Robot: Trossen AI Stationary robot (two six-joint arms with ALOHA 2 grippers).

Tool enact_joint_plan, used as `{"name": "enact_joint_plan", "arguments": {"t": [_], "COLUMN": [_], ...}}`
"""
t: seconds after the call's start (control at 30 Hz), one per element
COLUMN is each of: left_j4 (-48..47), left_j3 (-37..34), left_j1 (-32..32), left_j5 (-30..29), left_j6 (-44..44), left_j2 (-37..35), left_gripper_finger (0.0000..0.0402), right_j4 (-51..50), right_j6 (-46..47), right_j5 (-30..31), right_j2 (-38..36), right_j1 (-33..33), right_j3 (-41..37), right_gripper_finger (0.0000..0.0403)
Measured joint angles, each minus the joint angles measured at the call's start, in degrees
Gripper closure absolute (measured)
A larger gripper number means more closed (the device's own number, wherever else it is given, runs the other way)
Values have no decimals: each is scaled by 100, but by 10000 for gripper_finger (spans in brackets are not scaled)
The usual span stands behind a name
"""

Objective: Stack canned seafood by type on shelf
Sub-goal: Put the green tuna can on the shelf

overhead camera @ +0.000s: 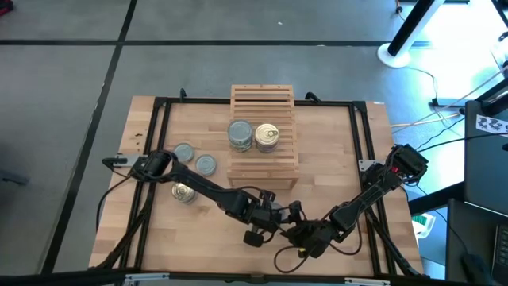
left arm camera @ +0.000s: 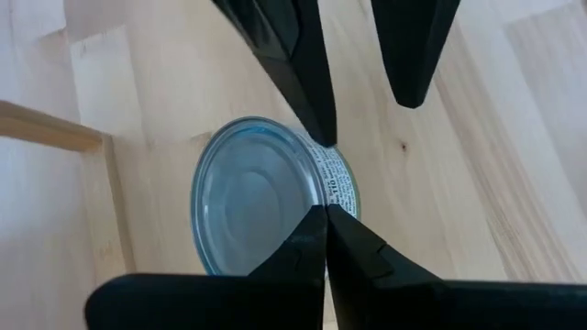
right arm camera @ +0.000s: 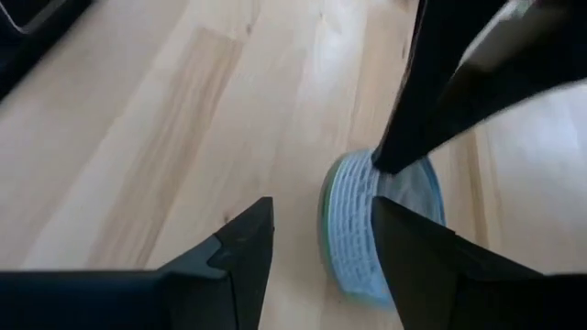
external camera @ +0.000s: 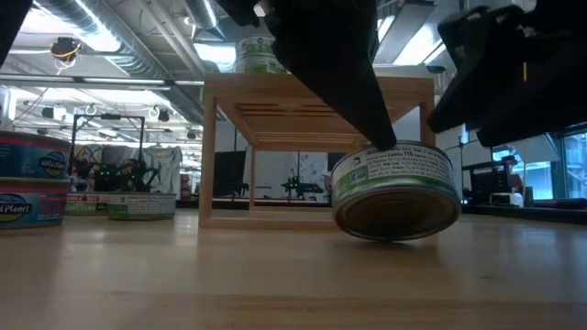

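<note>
Left hand (left arm camera: 323,206): fingers closed, tips on the tilted tin (left arm camera: 261,197) on the bench (overhead camera: 198,238).
Right hand (right arm camera: 321,243): open beside it.
Shelf (overhead camera: 263,127): two stacks.
Loose tins: four.

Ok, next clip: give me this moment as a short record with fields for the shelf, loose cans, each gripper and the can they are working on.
shelf: wooden slatted rack at the table's far middle
on shelf: one grey-topped stack beside one golden-topped stack
loose cans: two grey-topped and a golden-topped stack of two, left of the shelf
worked can: tilted can on the near table, one edge raised
left gripper: shut, tips at the can's rim
right gripper: open, at the same can, no grasp visible
</note>
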Motion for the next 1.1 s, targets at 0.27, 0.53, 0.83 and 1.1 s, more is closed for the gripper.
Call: {"name": "enact_joint_plan", "arguments": {"t": [0.27, 0.53, 0.83, 1.1], "left_j4": [1, 3, 3, 3], "left_j3": [0, 0, 0, -2], "left_j1": [106, 113, 132, 134], "left_j5": [171, 203, 217, 217], "left_j6": [-127, -132, -237, -241], "left_j2": [-2, -2, -2, -2], "left_gripper_finger": [401, 401, 401, 401], "right_j4": [-344, -320, -373, -417], "right_j6": [456, 408, 229, 63], "right_j5": [11, 271, 273, 424], "right_j2": [0, 0, 0, 0], "right_j1": [0, 0, 0, 0], "right_j3": [-2, -2, -2, -2], "right_gripper_finger": [216, 216, 216, 216]}}
